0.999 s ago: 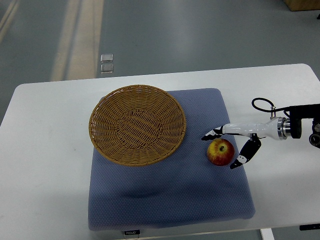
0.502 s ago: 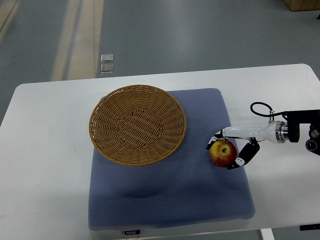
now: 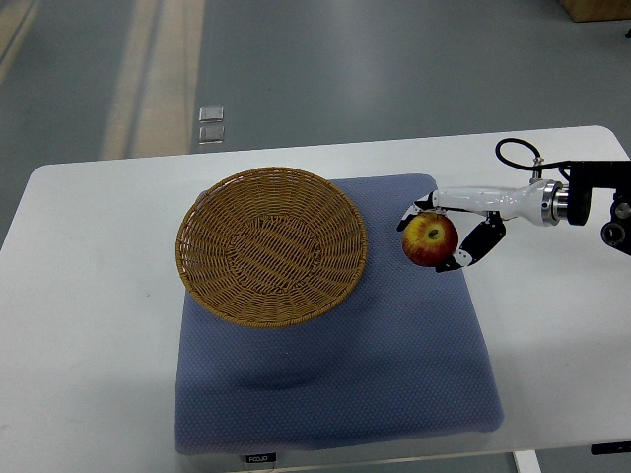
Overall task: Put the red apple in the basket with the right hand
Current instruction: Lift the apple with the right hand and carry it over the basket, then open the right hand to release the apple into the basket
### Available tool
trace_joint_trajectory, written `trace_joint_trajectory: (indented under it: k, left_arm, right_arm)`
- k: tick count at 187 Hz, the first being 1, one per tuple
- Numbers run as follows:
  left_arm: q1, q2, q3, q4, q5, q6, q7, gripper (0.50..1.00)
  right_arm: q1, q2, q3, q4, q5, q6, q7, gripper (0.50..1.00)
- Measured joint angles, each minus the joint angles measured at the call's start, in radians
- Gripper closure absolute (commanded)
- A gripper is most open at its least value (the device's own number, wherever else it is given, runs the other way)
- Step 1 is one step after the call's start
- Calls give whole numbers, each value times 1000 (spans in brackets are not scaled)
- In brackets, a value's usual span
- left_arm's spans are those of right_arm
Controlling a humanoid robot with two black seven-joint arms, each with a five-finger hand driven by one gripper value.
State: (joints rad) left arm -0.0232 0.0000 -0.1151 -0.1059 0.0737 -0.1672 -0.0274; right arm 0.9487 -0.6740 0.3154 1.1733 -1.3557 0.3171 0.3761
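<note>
A red and yellow apple [image 3: 429,240] hangs just above the blue mat, held in my right hand [image 3: 434,236], whose fingers are shut around it. The right arm comes in from the right edge over the white table. The round wicker basket [image 3: 271,245] rests on the mat's upper left part, with nothing inside. The apple is a short way to the right of the basket's rim. My left hand does not show.
A blue padded mat [image 3: 335,365] covers the middle of the white table [image 3: 89,325]. A black cable loop [image 3: 515,150] rises from the right wrist. Grey floor lies beyond the table's far edge.
The right hand closed on the apple, lifted it off the mat and carried it up and slightly left, toward the basket's right rim.
</note>
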Motion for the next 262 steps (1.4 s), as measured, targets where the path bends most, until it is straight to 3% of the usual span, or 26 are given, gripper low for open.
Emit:
trace_joint_trajectory:
  k: [33, 58, 88, 159, 199, 208, 209, 230, 262]
  left_arm:
    - [0, 0, -1, -1, 0, 0, 0, 500]
    - [0, 0, -2, -1, 0, 0, 0, 500]
    - [2, 0, -4, -2, 0, 0, 0, 500]
    - [13, 0, -5, -5, 1, 0, 0, 500]
    - [13, 0, -4, -7, 1, 0, 0, 500]
    - [13, 0, -4, -6, 1, 0, 0, 500]
    - [13, 0, -4, -6, 1, 0, 0, 500]
    - [13, 0, -4, -7, 1, 0, 0, 500]
    - [12, 0, -4, -3, 0, 0, 0, 500]
  right_arm:
    - [93, 88, -10, -72, 44, 8, -9, 914]
    - [143, 212, -19, -140, 51, 25, -12, 912]
    - [194, 353, -56, -251, 52, 34, -14, 859]
    - [205, 636, -114, -435, 44, 36, -24, 828]
    - [166, 673, -145, -483, 45, 26, -30, 718]
    - [159, 673, -148, -486, 45, 22, -35, 718]
    - [158, 673, -149, -486, 45, 22, -36, 675]
    - [152, 674, -151, -488, 46, 19, -50, 595]
    - [157, 674, -148, -486, 52, 29, -55, 587]
